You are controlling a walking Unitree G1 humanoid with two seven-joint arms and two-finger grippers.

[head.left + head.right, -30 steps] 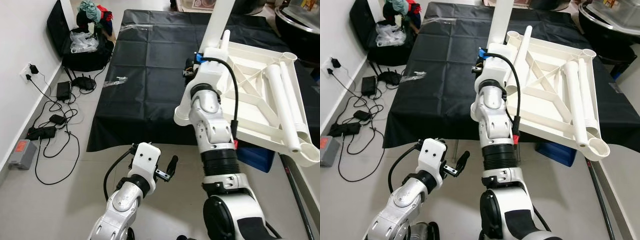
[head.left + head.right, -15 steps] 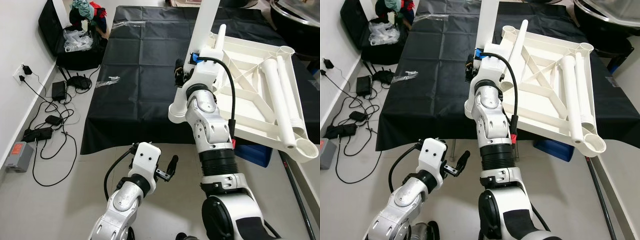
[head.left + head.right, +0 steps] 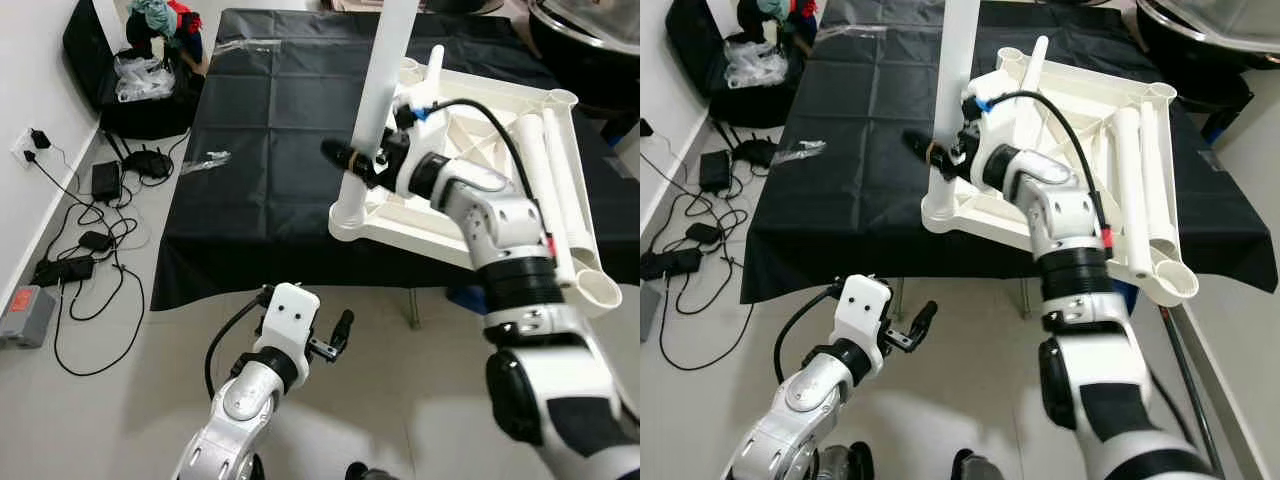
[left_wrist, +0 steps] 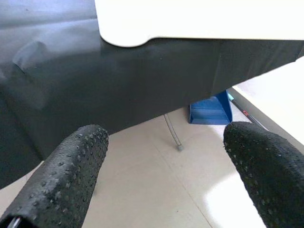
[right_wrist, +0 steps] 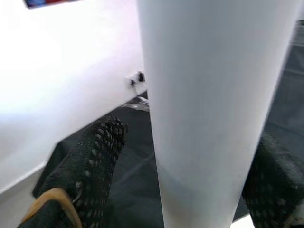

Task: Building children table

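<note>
A white plastic table top [image 3: 400, 228] lies upside down on a table draped in black cloth [image 3: 270, 130]. One white leg [image 3: 385, 70] stands upright in its near left corner socket. My right gripper [image 3: 350, 160] reaches in from the right and straddles this leg low down. The leg [image 5: 213, 95] fills the space between the fingers, with a thin gap beside one finger [image 5: 95, 166]. Two more white legs [image 3: 545, 190] lie loose along the right side of the top. My left gripper [image 4: 166, 142] hangs open in front of the table, holding nothing.
A black bag with clothes [image 3: 150, 90] sits on the floor at the back left. Cables and power bricks [image 3: 90, 230] lie along the wall. A scrap of clear plastic [image 3: 208, 160] rests on the cloth. A blue dustpan [image 4: 209, 109] sits under the table.
My right arm has swung its elbow out to the right, so the gripper now meets the upright leg from the side. The view has shifted slightly. The left arm is unchanged.
</note>
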